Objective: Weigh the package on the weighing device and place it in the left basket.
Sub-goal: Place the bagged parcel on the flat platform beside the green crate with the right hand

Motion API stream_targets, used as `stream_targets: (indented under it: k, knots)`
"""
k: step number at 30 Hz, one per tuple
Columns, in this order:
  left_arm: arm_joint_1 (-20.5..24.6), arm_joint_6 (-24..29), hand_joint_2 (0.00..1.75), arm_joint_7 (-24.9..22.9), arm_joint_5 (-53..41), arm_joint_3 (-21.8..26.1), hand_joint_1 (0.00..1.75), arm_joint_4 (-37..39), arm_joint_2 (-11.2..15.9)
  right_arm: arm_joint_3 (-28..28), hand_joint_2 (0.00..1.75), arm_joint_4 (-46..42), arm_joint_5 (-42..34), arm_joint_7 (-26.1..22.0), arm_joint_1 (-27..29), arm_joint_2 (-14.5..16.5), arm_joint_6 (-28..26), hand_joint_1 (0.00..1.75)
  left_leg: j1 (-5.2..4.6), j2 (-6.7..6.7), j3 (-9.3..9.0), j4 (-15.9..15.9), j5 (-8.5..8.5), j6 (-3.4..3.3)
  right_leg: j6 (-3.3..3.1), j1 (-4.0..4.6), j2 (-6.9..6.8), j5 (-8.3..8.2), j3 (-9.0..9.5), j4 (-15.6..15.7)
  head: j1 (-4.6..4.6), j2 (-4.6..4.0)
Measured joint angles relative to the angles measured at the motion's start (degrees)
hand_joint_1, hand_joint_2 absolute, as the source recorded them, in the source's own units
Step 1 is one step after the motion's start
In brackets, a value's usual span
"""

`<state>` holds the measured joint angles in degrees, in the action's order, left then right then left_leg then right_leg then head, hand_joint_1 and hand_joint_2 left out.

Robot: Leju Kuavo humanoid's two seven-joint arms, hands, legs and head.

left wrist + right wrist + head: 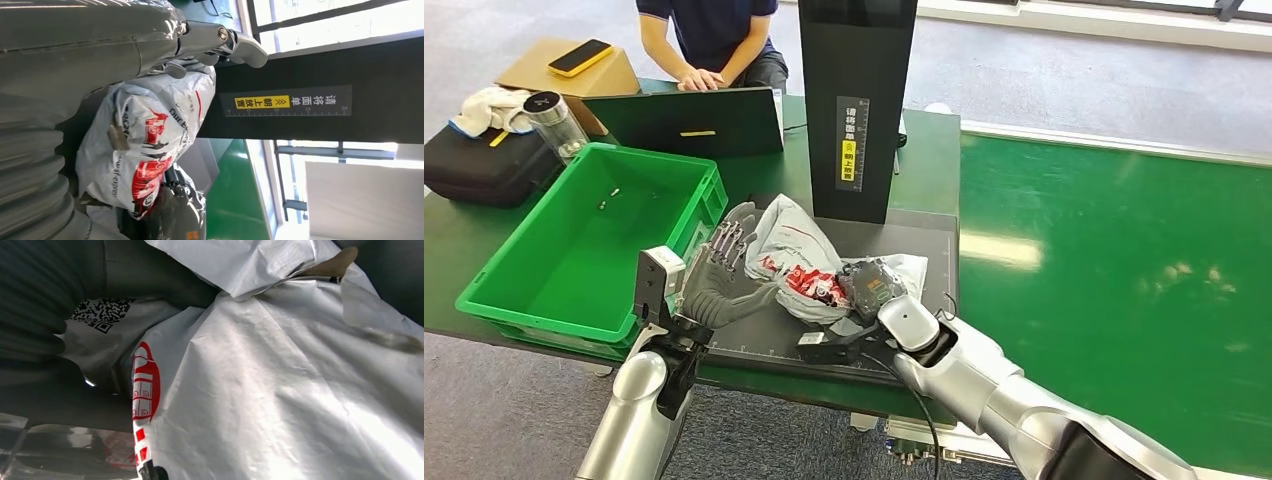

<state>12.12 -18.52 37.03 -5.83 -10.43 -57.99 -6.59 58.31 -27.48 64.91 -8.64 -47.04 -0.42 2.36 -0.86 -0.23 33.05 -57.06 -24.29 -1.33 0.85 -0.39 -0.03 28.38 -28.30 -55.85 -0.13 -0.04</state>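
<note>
A crumpled grey courier package (799, 250) with red print lies on the black plate of the weighing device (924, 235), in front of its black column (857, 100). My left hand (724, 270) stands upright at the package's left side with its fingers spread and its thumb at the package's edge. Nothing is in it. In the left wrist view the package (150, 135) sits right alongside the fingers (235, 42). My right hand (871, 288) grips the package's near right end. The right wrist view has the package's grey film (280, 390) very close. The green basket (544, 312) stands to the left.
A person (709, 40) works at a black laptop (689, 122) across the table. A black case (479, 165), a glass jar (554, 120) and a cardboard box with a phone (574, 65) sit at the far left. A green surface (1114, 250) stretches to the right.
</note>
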Motion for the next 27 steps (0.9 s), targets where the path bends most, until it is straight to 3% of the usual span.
stream_targets:
  k: [10, 11, 14, 15, 23, 27]
  knots:
    - [0.0, 0.2, 1.75, 0.0, 0.0, 0.0, 0.0, 0.0, 0.0, 0.5, 1.75, 1.4, -0.1, 0.7, -0.8, 0.0, 0.5, 1.75, -0.02, -0.01, -0.03, 0.0, 0.09, -0.14, 0.17, -0.02, 0.0, -0.15, 0.08, 0.1, 0.0, -0.01]
    - [0.0, 0.2, 1.75, 0.0, -0.1, 0.0, 0.0, 0.0, 0.0, 0.5, 1.75, 1.4, -0.3, 1.0, -0.9, 0.0, 0.8, 1.55, -0.02, 0.0, -0.04, 0.0, 0.09, -0.14, 0.17, -0.02, 0.0, -0.16, 0.09, 0.1, 0.0, -0.01]
    - [-0.1, 0.5, 1.75, 0.0, -0.2, 0.0, 0.0, 0.0, 0.0, 0.5, 1.75, 1.9, -0.9, 2.1, -1.0, 0.0, 1.2, 0.24, -0.02, -0.01, -0.08, 0.0, 0.09, -0.14, 0.18, -0.02, 0.0, -0.16, 0.15, 0.1, 0.0, 0.0]
    - [-0.1, 0.6, 1.75, 0.0, -0.3, 0.0, 0.0, 0.0, 0.0, 0.5, 1.75, 2.0, -1.1, 2.3, -1.0, 0.0, 0.6, 0.0, -0.02, -0.02, -0.09, 0.0, 0.09, -0.14, 0.18, -0.02, 0.0, -0.16, 0.16, 0.1, -0.01, 0.01]
    - [-0.8, 0.4, 1.75, 0.3, -0.6, 0.1, 0.0, -0.2, 0.1, -0.3, 1.75, 2.2, -2.3, 0.6, 1.3, 0.0, -15.0, 0.0, -0.02, 0.01, -0.04, 0.0, 0.1, -0.15, 0.24, -0.02, 0.03, -0.25, 0.11, 0.1, 0.0, 0.0]
    - [-1.0, 0.2, 1.75, -0.1, -0.5, 0.2, 0.0, -0.6, 0.3, -2.3, 1.75, 1.7, -3.1, 0.3, 2.3, -0.3, -19.3, 0.0, -0.02, 0.01, 0.05, 0.0, 0.1, -0.14, 0.25, -0.01, 0.03, -0.25, 0.03, 0.1, -0.01, -0.01]
